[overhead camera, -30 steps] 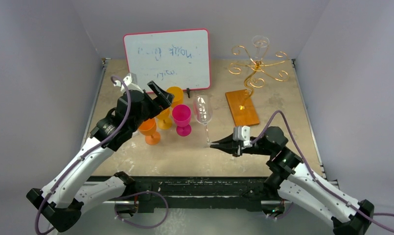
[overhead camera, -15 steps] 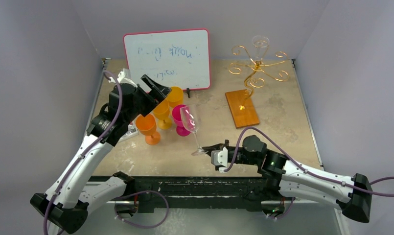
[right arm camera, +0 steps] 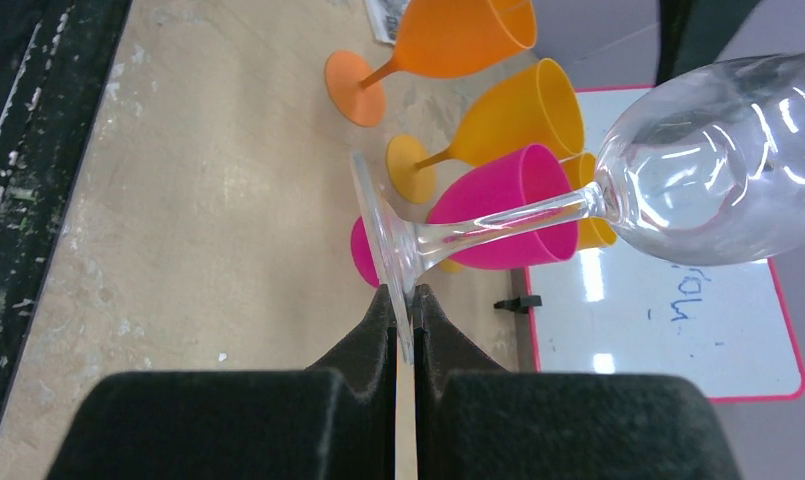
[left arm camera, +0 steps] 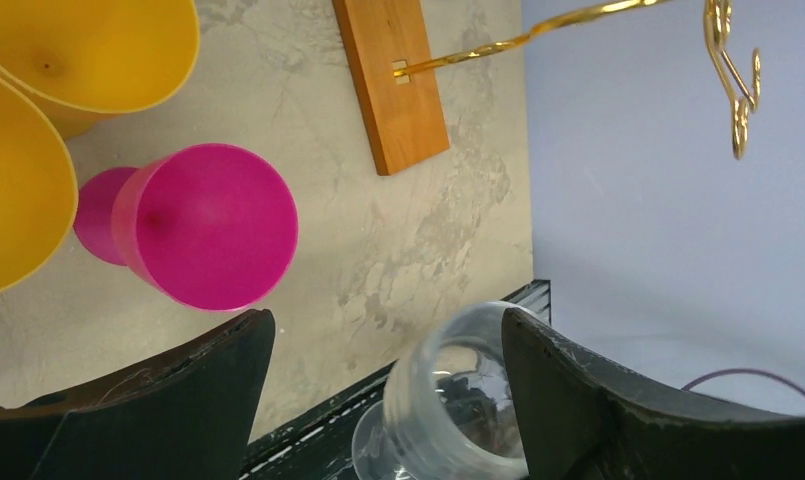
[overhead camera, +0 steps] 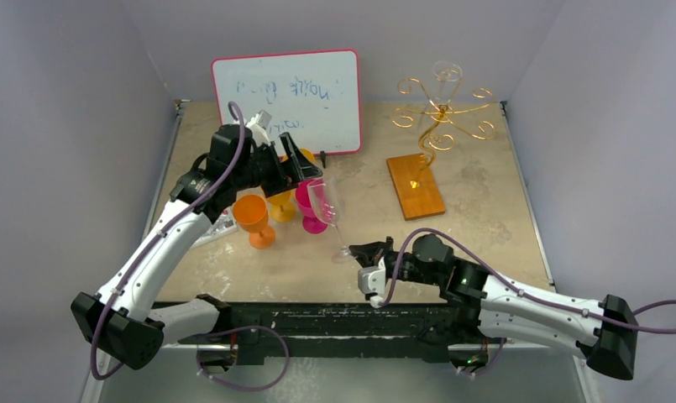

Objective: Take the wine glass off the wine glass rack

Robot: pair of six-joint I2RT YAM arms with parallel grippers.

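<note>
At the front of the table, the right gripper was clamped on the edge of the foot of a clear glass, its jaws almost together with only the thin disc between them. The glass was off the rack, bowl uppermost, just beside the pink cup. The left gripper reached in from the left with its jaws wide, one on each side of the bowl. Whether either finger touched the bowl could not be told. An orange cup and yellow cups stood left of the pink one, in front of the whiteboard. The rack stood well apart at the back right, with a second glass at its top.
</note>
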